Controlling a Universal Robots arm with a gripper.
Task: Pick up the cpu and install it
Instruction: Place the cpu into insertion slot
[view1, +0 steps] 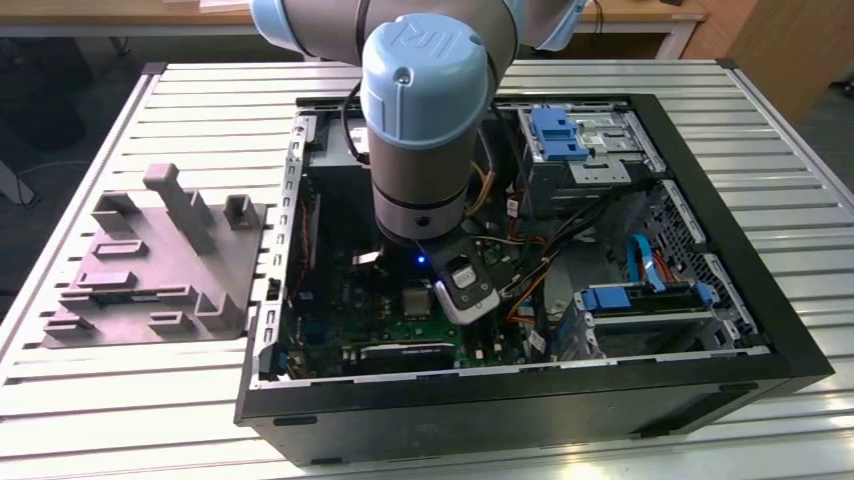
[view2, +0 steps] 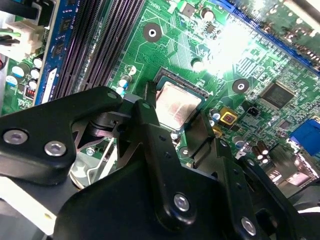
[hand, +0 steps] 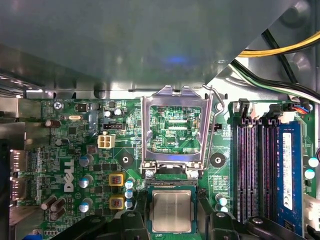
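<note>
The cpu (hand: 171, 211) (view2: 177, 102), a flat silvery square with a thin green rim, lies level in the socket area of the green motherboard (hand: 90, 135). My gripper (hand: 171, 222) (view2: 175, 117) reaches down over it, shut on the cpu, with one black finger (hand: 132, 221) against one side and the other finger (hand: 219, 222) against the opposite side. The socket's silver retention frame (hand: 146, 132) stands flipped open beside the chip. In the exterior view the arm (view1: 420, 150) reaches down into the open computer case (view1: 721, 240).
Black memory slots (hand: 252, 170) and a blue memory stick (hand: 287, 170) run close beside the socket. Yellow and black cables (hand: 280, 50) cross above. A grey moulded tray (view1: 154, 265) sits on the slatted table at the exterior view's left. Drive bays with blue clips (view1: 554, 135) fill the case's right side.
</note>
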